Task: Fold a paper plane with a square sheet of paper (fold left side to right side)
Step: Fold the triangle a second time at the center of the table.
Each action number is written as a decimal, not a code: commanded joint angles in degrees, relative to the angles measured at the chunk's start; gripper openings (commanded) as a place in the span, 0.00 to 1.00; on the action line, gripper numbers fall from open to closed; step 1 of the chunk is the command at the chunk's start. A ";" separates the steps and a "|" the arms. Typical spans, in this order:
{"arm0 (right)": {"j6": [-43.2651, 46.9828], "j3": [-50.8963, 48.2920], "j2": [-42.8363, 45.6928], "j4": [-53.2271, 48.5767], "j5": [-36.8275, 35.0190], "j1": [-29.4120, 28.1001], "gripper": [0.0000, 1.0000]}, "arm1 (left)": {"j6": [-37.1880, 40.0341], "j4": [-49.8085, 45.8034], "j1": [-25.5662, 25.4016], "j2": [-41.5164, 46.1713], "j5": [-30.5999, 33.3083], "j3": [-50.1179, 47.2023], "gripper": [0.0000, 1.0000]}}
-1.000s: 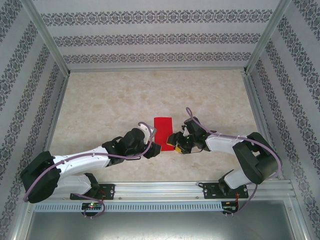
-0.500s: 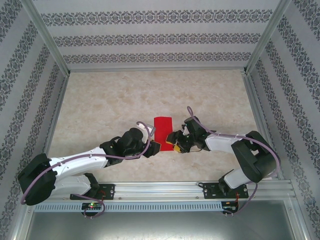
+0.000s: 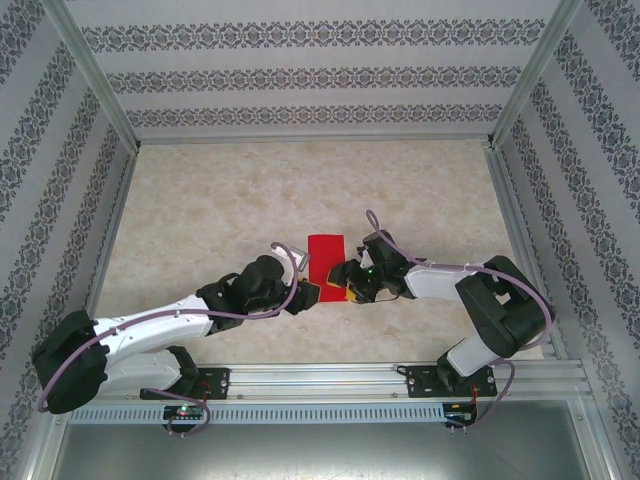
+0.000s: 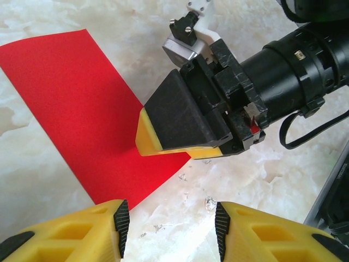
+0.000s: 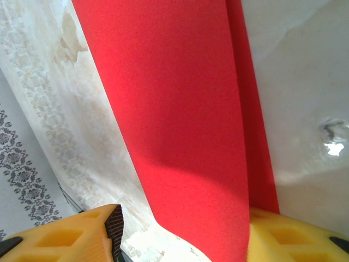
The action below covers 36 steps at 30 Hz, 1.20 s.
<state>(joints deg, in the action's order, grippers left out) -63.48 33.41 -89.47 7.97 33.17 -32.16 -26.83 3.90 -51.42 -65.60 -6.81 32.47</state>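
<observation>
Your left arm lies low and long, reaching from its base toward the middle. Your right arm folds sharply at the elbow and comes in from the other side. The left gripper and the right gripper face each other, tips very near but apart. Both have their jaws parted — the left wrist view shows a clear gap between the left fingers, and the right gripper tilts downward.

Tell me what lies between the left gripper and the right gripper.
In the left wrist view, the near corner of the thin bright red sheet of paper and bare marble tabletop lie between the left gripper and the right gripper.
</observation>
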 commanded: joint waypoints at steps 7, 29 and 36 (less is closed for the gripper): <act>3.30 6.85 -5.39 3.60 3.39 3.79 0.55 | 4.04 0.94 -1.88 2.10 -0.14 -1.54 0.54; 5.18 13.52 -6.21 -4.12 5.59 4.69 0.55 | 6.49 -7.03 -13.22 -23.70 16.57 16.74 0.67; 5.13 13.39 -6.24 -4.10 5.50 4.73 0.54 | 5.04 -12.32 -13.71 -28.75 23.03 21.17 0.62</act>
<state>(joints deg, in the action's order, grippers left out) -59.37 45.39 -95.11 4.51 37.76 -27.86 -21.56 -3.75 -64.45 -93.30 11.27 51.72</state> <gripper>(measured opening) 0.545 0.623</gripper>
